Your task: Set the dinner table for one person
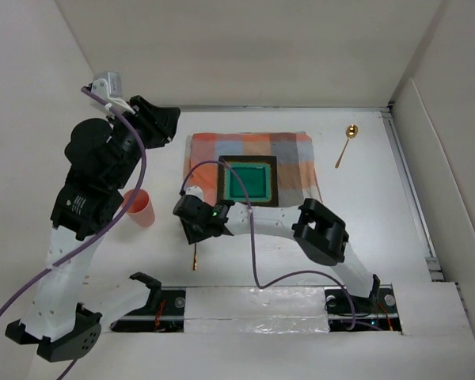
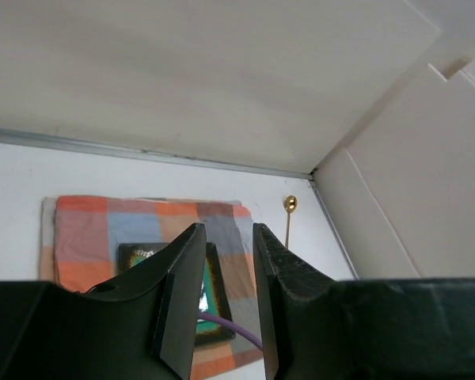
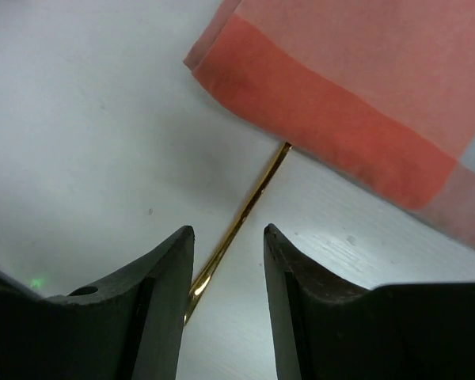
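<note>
The counter (image 1: pixel 364 229) is a stiff, flat, matte white slab that bears everything and gives nothing, so any thin piece lying on it has no gap beneath for a finger to get under. The piece I am after is the gold utensil (image 3: pixel 237 218), lying flat on it just in front of the cloth (image 3: pixel 364 87), its far end meeting the cloth's edge; whether it runs under the fold I cannot tell, and its head is hidden below my fingers. I judge it light, rigid, slick and low, likely to skate or pivot if pinched off-centre, so I would take it across the shaft near the middle, pads square to it and tips pressed to the counter. My right hand (image 3: pixel 229 237) hangs over it, narrowly parted, the shaft between the fingers, touching neither, nothing gripped. Further out, the plate (image 1: pixel 248 181) sits on the cloth, the cup (image 1: pixel 141 208) stands left of it, and a spoon (image 1: pixel 346 145) lies well to the right. My left hand (image 2: pixel 228 229) is raised at the far left, narrow-gapped and empty.
</note>
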Robot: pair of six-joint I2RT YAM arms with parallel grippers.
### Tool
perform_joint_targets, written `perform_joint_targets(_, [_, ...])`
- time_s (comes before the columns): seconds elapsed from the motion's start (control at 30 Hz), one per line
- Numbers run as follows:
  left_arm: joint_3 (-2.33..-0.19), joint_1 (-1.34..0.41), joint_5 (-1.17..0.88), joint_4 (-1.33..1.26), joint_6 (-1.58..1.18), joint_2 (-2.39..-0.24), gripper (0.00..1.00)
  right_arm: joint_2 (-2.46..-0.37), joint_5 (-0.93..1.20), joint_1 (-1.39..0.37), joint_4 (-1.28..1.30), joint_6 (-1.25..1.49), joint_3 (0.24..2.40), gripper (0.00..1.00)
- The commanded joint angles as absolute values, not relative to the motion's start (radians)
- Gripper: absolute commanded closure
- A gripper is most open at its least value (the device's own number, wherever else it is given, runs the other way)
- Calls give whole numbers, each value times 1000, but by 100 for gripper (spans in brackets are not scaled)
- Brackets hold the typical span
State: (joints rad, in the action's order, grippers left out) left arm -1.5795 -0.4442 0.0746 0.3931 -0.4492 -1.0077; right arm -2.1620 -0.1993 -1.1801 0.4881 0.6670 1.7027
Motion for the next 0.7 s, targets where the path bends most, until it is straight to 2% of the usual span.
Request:
perform_joint_targets(0.0, [-1534, -457, 63, 367, -456, -980, 72, -2212, -307, -1189, 548, 707, 1781, 54])
perform_joint_targets(0.27, [-1482, -492, 93, 368, -420, -928, 72, -2307, -413, -1209, 630, 776, 1827, 63])
perform_joint_targets(0.3, [-1479, -503, 100, 368, -417, -927, 72, -2319, -416, -1219, 629, 784, 1822, 67])
perform_joint_targets(0.37, [-1470, -503, 100, 365, -411, -922, 72, -2333, -413, -1220, 650, 804, 1832, 85])
perform_joint_targets(0.5, [-1465, -503, 117, 359, -399, -916, 72, -2326, -411, -1239, 670, 834, 1796, 100])
perform_joint_targets(0.67, [-1454, -503, 123, 356, -393, -917, 72, -2205, -420, -1273, 658, 861, 1634, 100])
